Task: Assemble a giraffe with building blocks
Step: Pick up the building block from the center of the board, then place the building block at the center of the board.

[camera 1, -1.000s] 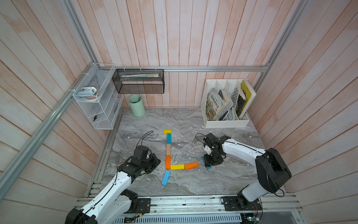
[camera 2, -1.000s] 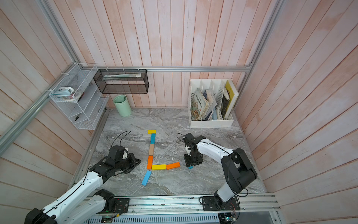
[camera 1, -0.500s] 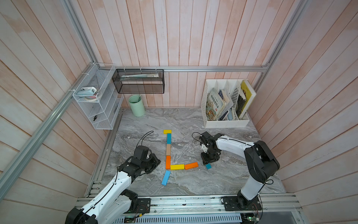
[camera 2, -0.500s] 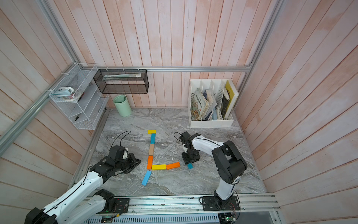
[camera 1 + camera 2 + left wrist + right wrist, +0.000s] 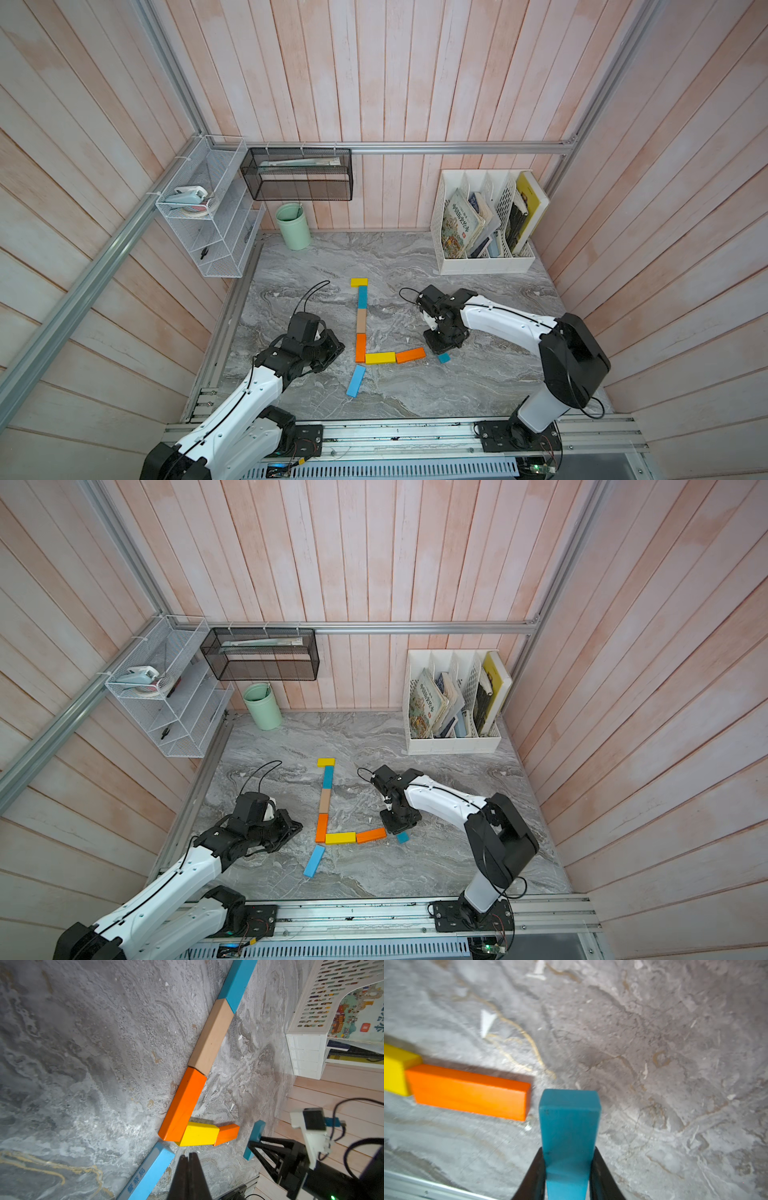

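1. Since a second ago the right gripper [image 5: 568, 1150] has drawn its jaws inward and now pinches the loose teal block [image 5: 569, 1118] between both fingers. The left gripper [image 5: 188, 1155] has stayed put.
2. Count: eight blocks [image 5: 340, 838], namely two yellow, two orange, two teal, one light blue and one tan; two grippers.
3. Left gripper: fingers pressed together, holding nothing, low over the table [image 5: 415, 266], left of the giraffe [image 5: 321, 827], with bare marble between them.
4. Giraffe, mid-table, seven blocks lying flat. The yellow head block [image 5: 359, 282] lies crosswise at the far end. The teal neck block [image 5: 362, 296], tan block [image 5: 361, 321] and orange neck block [image 5: 360, 347] follow end to end. The yellow body block [image 5: 380, 358] and orange body block [image 5: 410, 355] run rightward from the near corner.
5. Light blue block [image 5: 355, 380]: slants from that corner toward the near rail [image 5: 415, 430], its upper end just beside the orange neck block.
6. Loose teal block: held roughly level, lengthwise front to back, just right of the orange body block's free end, with a narrow gap between them. Whether it touches the table I cannot tell.
7. Bare marble lies right of the right gripper and along the near rail. One wire shelf [image 5: 216, 249], one mesh basket [image 5: 297, 183], one green cup [image 5: 293, 228] and one file rack [image 5: 486, 264] line the far edges, well apart from the blocks.
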`<state>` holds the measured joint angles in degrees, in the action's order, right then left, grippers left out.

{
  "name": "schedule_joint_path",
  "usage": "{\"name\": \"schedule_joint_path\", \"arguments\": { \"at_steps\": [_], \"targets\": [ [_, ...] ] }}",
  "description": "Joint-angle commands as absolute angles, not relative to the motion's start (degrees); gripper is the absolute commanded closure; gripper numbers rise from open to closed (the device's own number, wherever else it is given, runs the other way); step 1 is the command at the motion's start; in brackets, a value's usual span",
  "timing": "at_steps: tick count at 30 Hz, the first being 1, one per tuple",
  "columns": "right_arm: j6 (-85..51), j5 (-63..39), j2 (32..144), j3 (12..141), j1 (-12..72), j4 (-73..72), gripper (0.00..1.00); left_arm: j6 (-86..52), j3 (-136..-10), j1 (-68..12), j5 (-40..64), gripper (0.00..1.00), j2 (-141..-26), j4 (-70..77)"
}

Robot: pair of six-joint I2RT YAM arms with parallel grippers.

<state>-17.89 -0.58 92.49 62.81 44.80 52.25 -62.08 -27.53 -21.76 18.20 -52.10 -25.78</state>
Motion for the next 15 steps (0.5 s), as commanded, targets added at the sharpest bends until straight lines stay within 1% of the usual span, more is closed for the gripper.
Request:
{"name": "schedule_joint_path", "arguments": {
  "at_steps": [1, 7, 15],
  "targets": [
    [-24.0, 0.5, 88.5, 62.4, 49.9, 58.7, 0.9, -60.9, -28.1, -21.4, 18.4, 1.0, -50.9, -26.5],
    [-31.6, -8.8, 82.3, 56.5, 56.0, 52.0, 0.91, -61.3, -27.5, -21.4, 18.2, 1.0, -50.4, -26.1],
    [-33.3, -8.7, 84.9, 52.6, 58.5, 47.6, 0.91, -60.9, -27.9, -21.4, 18.2, 1.0, -50.5, -26.7]
  ]
}}
